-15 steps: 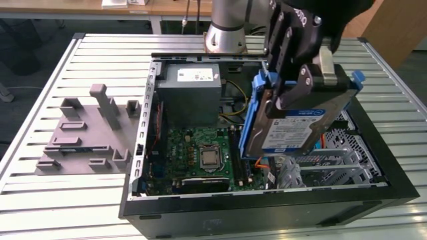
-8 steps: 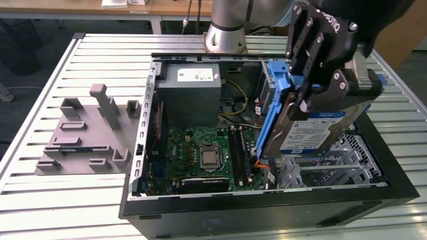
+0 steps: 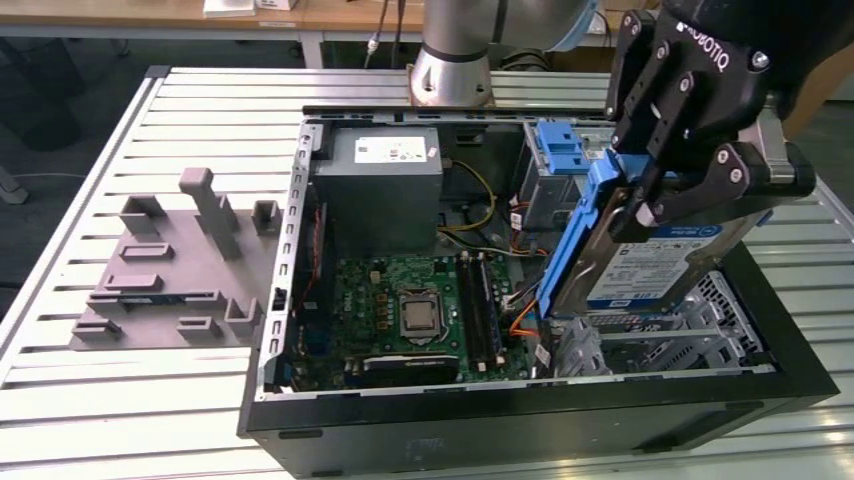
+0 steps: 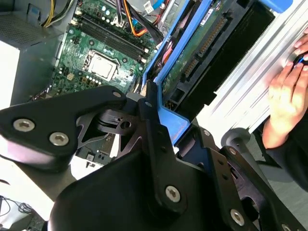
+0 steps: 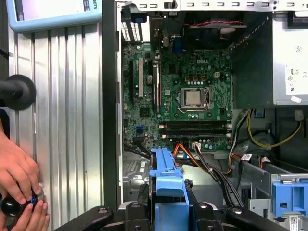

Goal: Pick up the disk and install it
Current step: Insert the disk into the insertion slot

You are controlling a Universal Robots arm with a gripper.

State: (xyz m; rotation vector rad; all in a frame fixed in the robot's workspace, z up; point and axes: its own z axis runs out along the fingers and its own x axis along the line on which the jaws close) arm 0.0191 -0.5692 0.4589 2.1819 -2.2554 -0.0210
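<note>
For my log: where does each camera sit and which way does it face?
Exterior view: off the arm, angled down into the open computer case; arm base and gripper, shut on the disk, show.
First wrist view: on the arm, facing the motherboard past the gripper; a person's hands show.
Second wrist view: on the arm, close behind the gripper; parts of both hands show.
Shared: all show disk and motherboard.

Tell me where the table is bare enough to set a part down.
Bare slats of the table lie between the grey fixture and the near edge, and beyond the fixture toward the far edge. Crowded: inside the computer case, where the claw holds the disk.
</note>
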